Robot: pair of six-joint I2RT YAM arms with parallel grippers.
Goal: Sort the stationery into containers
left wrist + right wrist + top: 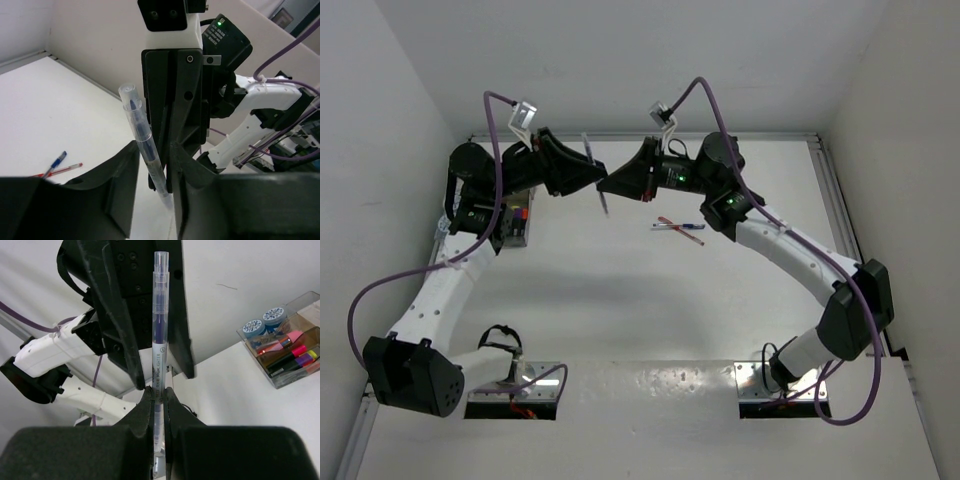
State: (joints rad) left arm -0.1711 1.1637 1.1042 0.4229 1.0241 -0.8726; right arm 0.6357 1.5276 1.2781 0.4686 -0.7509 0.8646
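Spreading white and matte, the tabletop (620,300) is boxed by plain white walls (640,60) on its far, left and right sides; both arms meet above the middle of the far edge. Between them a clear pen (159,330) with blue ink is held off the surface; the right gripper (159,389) pinches its barrel, pads pressed tight on either side; the left gripper (155,150) faces it with fingers spread, one on each side of the pen, whose tip lies just beside one finger. Two loose pens (678,228), red and blue, lie crossed right of centre toward the far edge; the organiser box (280,382) by the left edge holds two blue-lidded jars (253,328) and several highlighters (292,351).
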